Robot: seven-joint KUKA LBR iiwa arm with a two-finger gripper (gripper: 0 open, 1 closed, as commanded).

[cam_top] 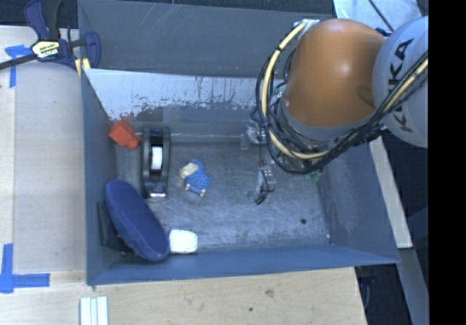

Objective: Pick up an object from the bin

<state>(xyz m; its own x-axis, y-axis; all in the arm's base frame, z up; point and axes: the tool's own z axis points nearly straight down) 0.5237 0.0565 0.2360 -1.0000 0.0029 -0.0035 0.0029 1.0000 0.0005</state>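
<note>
Bare grey bin floor (pixel 291 223) beneath closed, empty fingers (pixel 261 196)

grey metal bin (pixel 291 225) we're peering into, orange lump (pixel 124 134) in its far left corner, black tape dispenser (pixel 155 163) beside it, small blue-and-cream toy (pixel 194 178) next, dark blue oval pad (pixel 135 221), white block (pixel 183 241) touching it

A toy figure (pixel 194 178) lies left of the pincer (pixel 261 192), a tape dispenser (pixel 155 163) beyond it. A padded case (pixel 135 220) lies front-left.
</note>
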